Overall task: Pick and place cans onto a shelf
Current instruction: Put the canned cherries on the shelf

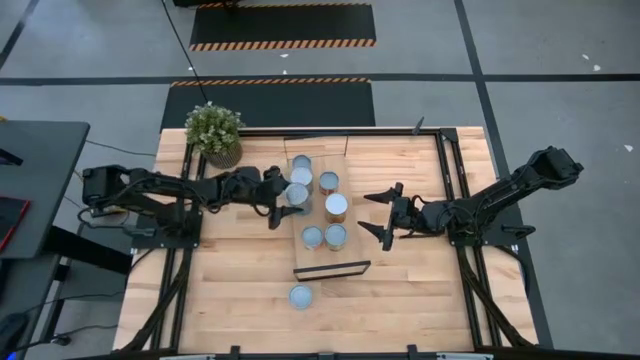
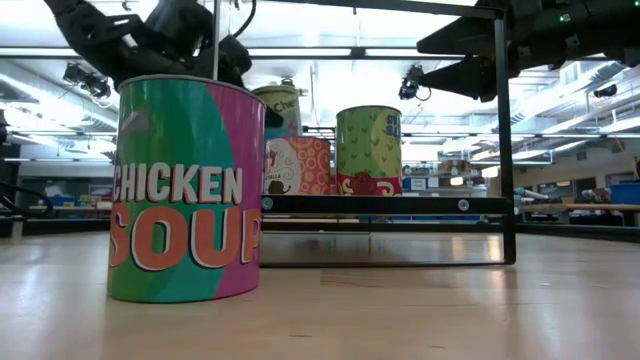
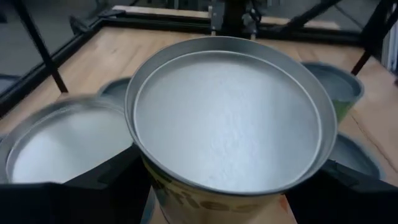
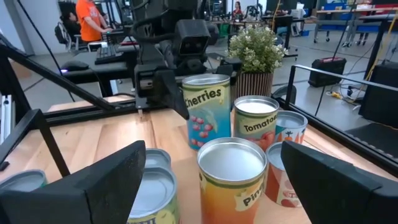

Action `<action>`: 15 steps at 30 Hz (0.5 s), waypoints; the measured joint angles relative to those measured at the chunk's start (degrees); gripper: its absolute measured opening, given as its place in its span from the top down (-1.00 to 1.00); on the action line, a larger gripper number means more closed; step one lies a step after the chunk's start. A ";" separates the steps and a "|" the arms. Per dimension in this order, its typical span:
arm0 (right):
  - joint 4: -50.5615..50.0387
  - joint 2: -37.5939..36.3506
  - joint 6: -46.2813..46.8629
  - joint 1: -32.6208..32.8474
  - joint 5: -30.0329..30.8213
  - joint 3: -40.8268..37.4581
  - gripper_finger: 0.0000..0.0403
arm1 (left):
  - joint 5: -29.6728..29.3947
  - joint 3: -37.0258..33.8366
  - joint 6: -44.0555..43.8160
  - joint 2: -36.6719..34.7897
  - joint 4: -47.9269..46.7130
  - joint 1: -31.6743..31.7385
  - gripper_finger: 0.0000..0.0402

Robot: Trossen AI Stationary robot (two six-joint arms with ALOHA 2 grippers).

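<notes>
Left wrist view: can (image 3: 227, 121) sits between left claw (image 3: 227, 186) fingers.

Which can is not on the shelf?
The chicken soup can, standing alone on the table in front of the shelf. The six other cans stand grouped on the shelf board.
</notes>
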 joint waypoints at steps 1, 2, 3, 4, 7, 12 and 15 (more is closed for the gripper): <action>0.05 0.00 0.20 -0.13 0.02 0.00 -0.90 | 0.02 -0.51 -1.23 0.11 1.07 0.01 -0.51; 0.00 0.00 0.38 -0.28 0.02 0.00 -0.90 | 0.03 -0.57 -2.32 0.76 2.37 -0.03 -0.51; -0.06 0.00 0.42 -0.31 0.00 0.00 -0.90 | 0.01 -0.57 -3.02 1.59 3.30 -0.30 -0.51; 0.07 0.00 0.44 -0.31 0.02 0.00 -0.90 | -0.04 -0.57 -3.93 2.38 3.90 -0.59 -0.51; 0.22 0.00 0.45 -0.31 0.00 0.00 -0.90 | -0.02 -0.57 -4.83 4.93 7.11 -1.74 -0.51; 0.39 0.00 0.43 -0.31 0.00 0.00 -0.90 | -3.46 -0.59 -5.49 7.58 7.77 -3.64 -0.51; 0.39 0.00 0.43 -0.31 0.00 0.00 -0.90 | -6.18 -0.57 -5.49 7.80 7.88 -4.84 -0.51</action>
